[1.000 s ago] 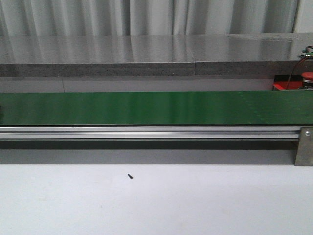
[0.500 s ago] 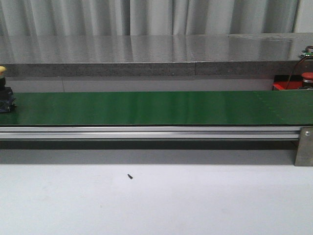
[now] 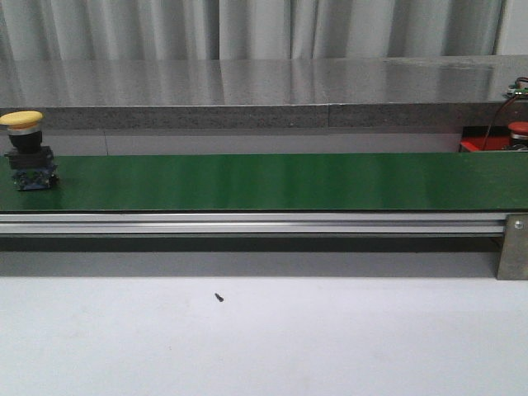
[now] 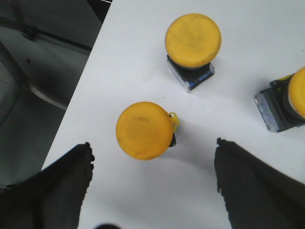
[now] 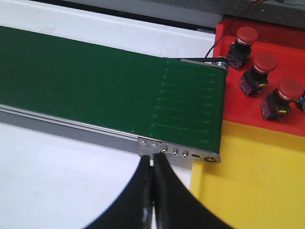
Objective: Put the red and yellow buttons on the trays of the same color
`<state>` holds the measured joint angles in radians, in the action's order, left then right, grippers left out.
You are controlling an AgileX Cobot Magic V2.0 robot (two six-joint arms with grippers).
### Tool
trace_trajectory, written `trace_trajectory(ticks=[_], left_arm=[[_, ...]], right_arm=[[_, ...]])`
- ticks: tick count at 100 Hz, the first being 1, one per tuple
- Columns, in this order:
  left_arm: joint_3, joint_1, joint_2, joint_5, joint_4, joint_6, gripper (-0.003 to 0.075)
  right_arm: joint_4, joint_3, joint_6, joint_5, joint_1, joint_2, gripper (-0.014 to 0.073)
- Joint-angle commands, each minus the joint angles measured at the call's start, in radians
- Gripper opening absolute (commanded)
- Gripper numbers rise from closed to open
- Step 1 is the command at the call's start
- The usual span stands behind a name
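A yellow button (image 3: 22, 147) with a dark base rides upright at the far left of the green belt (image 3: 272, 181). Neither gripper shows in the front view. In the left wrist view my left gripper (image 4: 153, 144) hangs open over a white surface, above one yellow button (image 4: 143, 130); two more (image 4: 193, 39) (image 4: 298, 95) stand beyond it. My right gripper (image 5: 152, 160) is shut on nothing, just off the belt's end rail. Beside that end lie a red tray (image 5: 240, 109) holding at least four buttons (image 5: 263, 63) and a bare yellow tray (image 5: 257, 186).
An aluminium rail (image 3: 247, 223) runs along the belt's near side, ending in a metal bracket (image 3: 513, 246). A grey stone ledge (image 3: 247, 91) lies behind the belt. A small dark screw (image 3: 219, 297) lies on the white table. The white surface's edge (image 4: 90, 62) drops off beside the left gripper.
A yellow button has come into the front view from the left on the belt and moved right. My left gripper has come down and moved sideways.
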<state>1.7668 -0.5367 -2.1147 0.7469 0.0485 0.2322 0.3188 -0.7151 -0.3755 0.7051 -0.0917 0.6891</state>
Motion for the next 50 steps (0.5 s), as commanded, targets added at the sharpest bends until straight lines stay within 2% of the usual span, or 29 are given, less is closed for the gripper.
trace_trajectory(ticks=[1,50], left_arm=[[0.048,-0.003,0.040,-0.054,0.003,-0.008,0.0524],[0.151,-0.003,-0.050,-0.041,0.008,-0.008,0.0524]], right_arm=[[0.009,-0.025,-0.007,-0.059,0.002,-0.003,-0.0070],[0.009,-0.025,-0.007,-0.060,0.002,-0.003,-0.0070]])
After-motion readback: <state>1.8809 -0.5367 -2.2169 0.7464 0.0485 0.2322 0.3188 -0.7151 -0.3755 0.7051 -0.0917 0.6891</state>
